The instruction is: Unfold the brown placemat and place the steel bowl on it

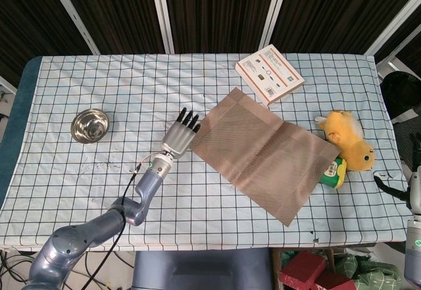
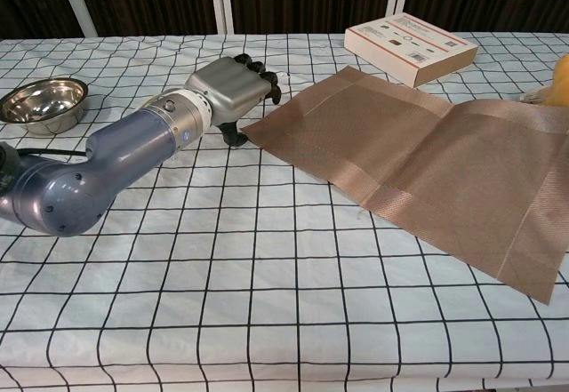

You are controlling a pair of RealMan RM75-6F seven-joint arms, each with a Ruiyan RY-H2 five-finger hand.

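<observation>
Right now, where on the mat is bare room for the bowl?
The whole brown placemat is bare. Its middle is safest. Crowded edges: white box at the far corner, plush toy at the right end, left hand by its left corner. Steel bowl sits far left.

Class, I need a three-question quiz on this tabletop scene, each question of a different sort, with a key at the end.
1. True or false: the steel bowl sits on the brown placemat.
2. Which lies nearest the left hand? A) white box B) placemat edge C) yellow plush toy
3. Fill in: the placemat lies ____ on the checked tablecloth.

Key: 1 false; 2 B; 3 unfolded.
</observation>
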